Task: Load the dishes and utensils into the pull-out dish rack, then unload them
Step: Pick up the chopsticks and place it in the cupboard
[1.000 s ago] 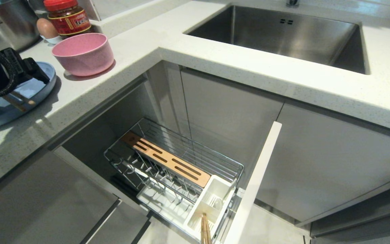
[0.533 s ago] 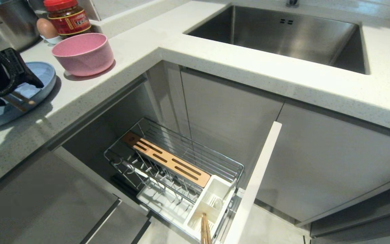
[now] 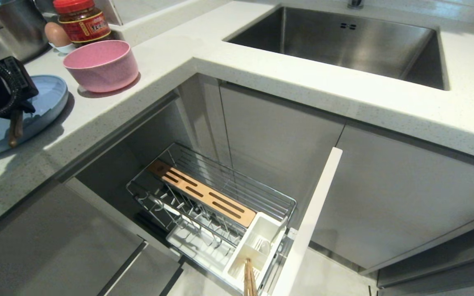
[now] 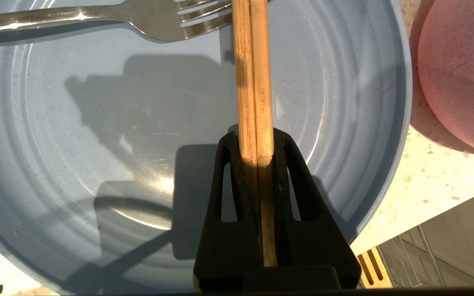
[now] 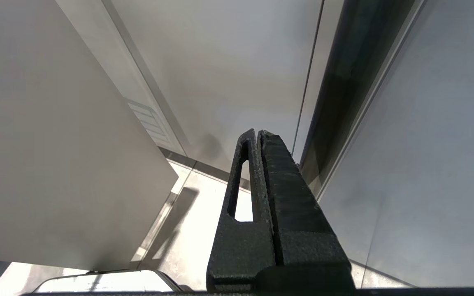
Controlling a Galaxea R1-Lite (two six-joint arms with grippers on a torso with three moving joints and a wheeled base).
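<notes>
You have a pale speckled stone L-shaped countertop (image 3: 261,74) wrapping an inside corner. A rectangular stainless-steel undermount sink (image 3: 344,41) is set into its far run, with two small overflow slots in the back wall and the base of a tap just visible at the rear edge. Below the counter, flat handleless matte grey cabinet fronts (image 3: 405,197) run along both legs of the corner, and one cabinet bay stands open. The pale glossy tiled floor (image 3: 331,279) reflects light. At the counter's back left corner you have a red-lidded glass jar of dark sauce (image 3: 81,20), a brown egg in a small white cup (image 3: 57,36), and a large stainless-steel pot (image 3: 6,28). Strong light falls on the countertop and casts hard shadows.
</notes>
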